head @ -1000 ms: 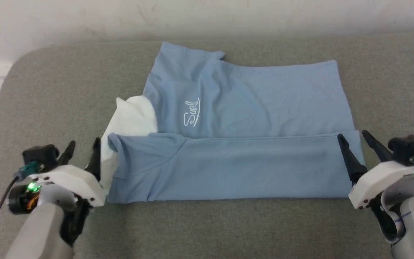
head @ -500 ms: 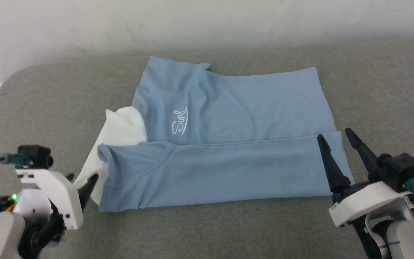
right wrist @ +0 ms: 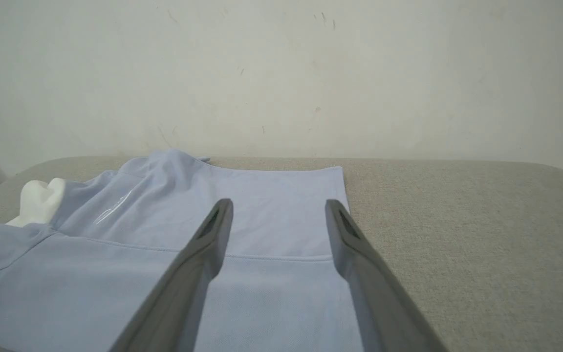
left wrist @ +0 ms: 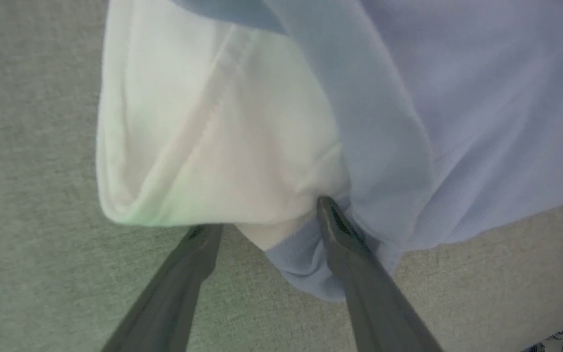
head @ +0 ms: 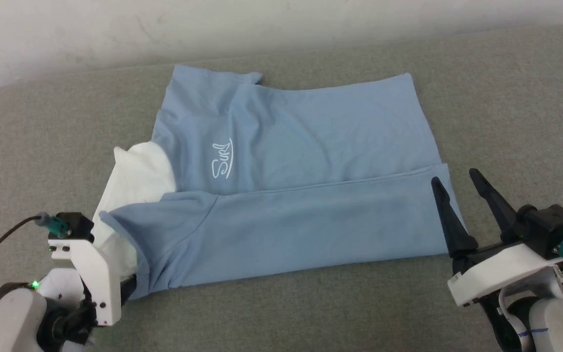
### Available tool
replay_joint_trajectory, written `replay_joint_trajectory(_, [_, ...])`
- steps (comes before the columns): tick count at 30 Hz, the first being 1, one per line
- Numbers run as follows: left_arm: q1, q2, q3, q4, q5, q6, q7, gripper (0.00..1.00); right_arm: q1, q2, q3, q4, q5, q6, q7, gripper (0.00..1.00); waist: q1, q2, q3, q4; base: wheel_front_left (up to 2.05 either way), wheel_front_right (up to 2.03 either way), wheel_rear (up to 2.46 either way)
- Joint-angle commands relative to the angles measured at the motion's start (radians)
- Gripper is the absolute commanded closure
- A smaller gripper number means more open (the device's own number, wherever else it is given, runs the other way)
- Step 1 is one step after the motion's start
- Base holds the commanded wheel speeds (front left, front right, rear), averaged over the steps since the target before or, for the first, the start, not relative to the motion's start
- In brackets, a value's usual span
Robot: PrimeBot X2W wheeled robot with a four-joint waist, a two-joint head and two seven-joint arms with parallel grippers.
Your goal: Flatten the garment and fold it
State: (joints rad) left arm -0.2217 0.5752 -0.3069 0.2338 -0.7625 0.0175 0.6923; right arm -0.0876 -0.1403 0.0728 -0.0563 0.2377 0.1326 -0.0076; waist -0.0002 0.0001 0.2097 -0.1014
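My left gripper (left wrist: pixel 267 216) spreads wide at the white collar (head: pixel 135 176) of the shirt (head: pixel 311 142); my right gripper (head: pixel 455 177), equally wide, hangs over its hem (head: pixel 427 132), empty.

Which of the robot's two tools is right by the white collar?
The left tool: it is open right at the white collar of the polo shirt. The right tool is at the other, all-blue end.

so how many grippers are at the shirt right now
2. The left gripper is open at the white collar of the shirt, by its near folded edge. The right gripper is open at the hem end, fingers over the near corner.
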Motion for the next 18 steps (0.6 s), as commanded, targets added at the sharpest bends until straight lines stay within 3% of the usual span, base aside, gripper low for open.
replay_joint_trajectory(1, [0.016,-0.037,-0.043,0.049,0.002,-0.009,0.026,0.52,-0.004,-0.003,0.000,-0.003,0.009,-0.002,0.004,0.00,0.0002,-0.0001,0.005,-0.006,0.00,0.00,0.00])
replay_joint_trajectory(2, [0.012,-0.046,-0.050,0.062,-0.003,-0.015,0.034,0.66,-0.005,-0.006,-0.002,-0.003,0.012,-0.002,0.005,0.00,0.0002,-0.0001,0.006,-0.007,0.00,0.00,0.00])
replay_joint_trajectory(3, [0.008,-0.055,-0.054,0.072,-0.009,-0.020,0.037,1.00,-0.005,-0.009,-0.005,-0.003,0.014,-0.002,0.007,0.00,0.0002,-0.0001,0.006,-0.008,0.00,0.00,0.00])
replay_joint_trajectory(11, [0.008,-0.074,-0.043,0.067,-0.005,-0.017,-0.032,1.00,0.009,-0.048,-0.036,0.023,0.060,-0.002,0.102,0.00,0.0002,-0.0001,-0.018,0.004,0.00,0.00,0.00])
replay_joint_trajectory(18, [0.029,-0.045,-0.014,-0.045,0.009,0.012,-0.075,1.00,-0.036,-0.134,-0.039,0.177,0.204,-0.002,0.328,0.00,0.0002,-0.0001,-0.025,0.044,0.00,0.00,0.00])
